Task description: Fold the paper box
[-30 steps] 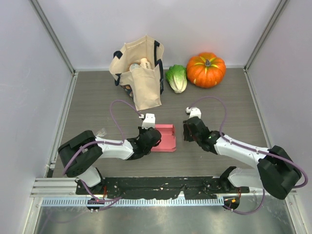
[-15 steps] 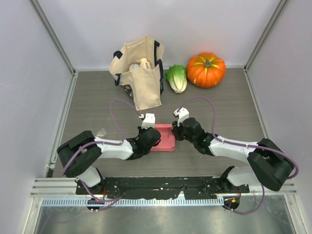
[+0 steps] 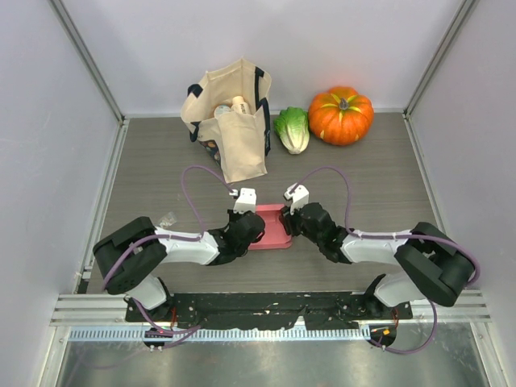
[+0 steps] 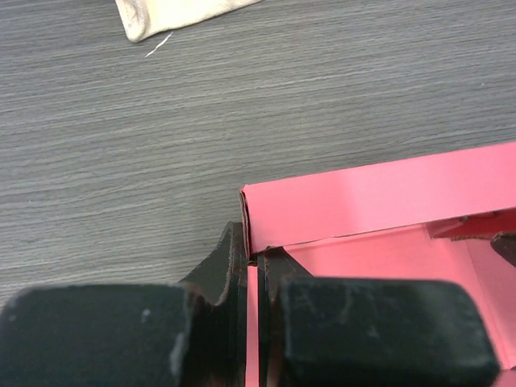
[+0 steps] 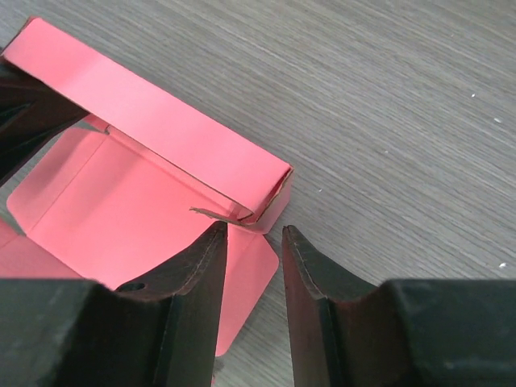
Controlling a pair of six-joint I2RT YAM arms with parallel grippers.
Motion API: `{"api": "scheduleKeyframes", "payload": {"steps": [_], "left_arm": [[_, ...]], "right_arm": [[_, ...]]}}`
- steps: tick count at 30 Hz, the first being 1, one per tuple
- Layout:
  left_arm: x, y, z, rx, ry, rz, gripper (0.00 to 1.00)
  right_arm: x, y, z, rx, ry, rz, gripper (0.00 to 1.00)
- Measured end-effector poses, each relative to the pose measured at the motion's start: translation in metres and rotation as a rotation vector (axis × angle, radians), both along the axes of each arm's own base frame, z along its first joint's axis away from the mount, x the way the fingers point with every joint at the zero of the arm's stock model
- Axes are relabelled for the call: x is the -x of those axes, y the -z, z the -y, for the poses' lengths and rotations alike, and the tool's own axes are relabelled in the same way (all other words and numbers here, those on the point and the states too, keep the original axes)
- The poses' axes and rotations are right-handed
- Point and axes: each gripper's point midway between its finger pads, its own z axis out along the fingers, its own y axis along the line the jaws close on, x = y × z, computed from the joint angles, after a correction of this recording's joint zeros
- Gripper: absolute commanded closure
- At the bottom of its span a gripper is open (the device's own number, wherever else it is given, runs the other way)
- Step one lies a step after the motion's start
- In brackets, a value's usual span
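Observation:
The pink paper box point(image 3: 271, 227) lies partly folded on the grey table between my two grippers, its far wall standing up. My left gripper point(image 3: 251, 226) is shut on the box's left side wall point(image 4: 255, 322), which runs pinched between the two fingers next to the far-left corner point(image 4: 246, 211). My right gripper point(image 3: 288, 219) is open at the box's right end point(image 5: 270, 193). Its left finger point(image 5: 197, 266) lies over the pink side flap point(image 5: 242, 274) and its right finger point(image 5: 310, 270) is over bare table, with the box's corner just ahead of the gap.
A beige tote bag point(image 3: 230, 121) with groceries stands at the back, its corner in the left wrist view point(image 4: 173, 16). A green cabbage point(image 3: 293, 129) and an orange pumpkin point(image 3: 341, 114) lie to its right. White walls enclose the table.
My right gripper has moved left from about a hand's width away up to the box's right end. My left gripper has kept its hold on the box's left side.

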Motion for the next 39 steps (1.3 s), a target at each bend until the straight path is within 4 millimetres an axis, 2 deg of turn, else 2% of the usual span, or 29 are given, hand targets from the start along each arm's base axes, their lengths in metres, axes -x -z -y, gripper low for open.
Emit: {"api": "scheduleKeyframes", "payload": {"steps": [11,14,17,24,27,32,36,37,38,39], "left_arm": [[0.001,0.0,-0.001,-0.005,0.01,0.004,1.0],[0.001,0.0,-0.001,-0.009,0.013,0.007,1.0],[0.001,0.0,-0.001,-0.008,0.016,0.005,1.0],[-0.004,-0.007,-0.002,0.012,-0.047,0.004,1.0],[-0.007,-0.013,0.0,0.03,-0.078,0.003,1.0],[-0.008,-0.012,0.002,0.049,-0.078,-0.013,1.0],[-0.01,-0.014,0.002,0.077,-0.071,-0.036,1.0],[-0.01,-0.014,0.002,0.077,-0.071,-0.036,1.0],[-0.009,-0.015,0.002,0.077,-0.071,-0.04,1.0],[-0.009,-0.015,0.002,0.077,-0.072,-0.043,1.0]], "right_arm": [[-0.017,0.01,-0.004,0.04,0.092,0.13,0.67],[-0.023,0.011,-0.005,0.049,0.122,0.168,0.79],[-0.027,0.01,-0.002,0.074,0.165,0.211,0.99],[-0.05,-0.002,-0.008,0.113,0.427,0.273,0.99],[-0.052,-0.005,-0.003,0.099,0.518,0.274,0.99],[-0.049,0.001,0.0,0.107,0.553,0.256,0.99],[-0.054,0.008,-0.007,0.119,0.58,0.224,0.99],[-0.057,0.009,-0.007,0.119,0.59,0.218,0.98],[-0.058,0.01,-0.007,0.12,0.594,0.213,0.83],[-0.057,0.011,-0.006,0.119,0.59,0.207,0.74]]}}
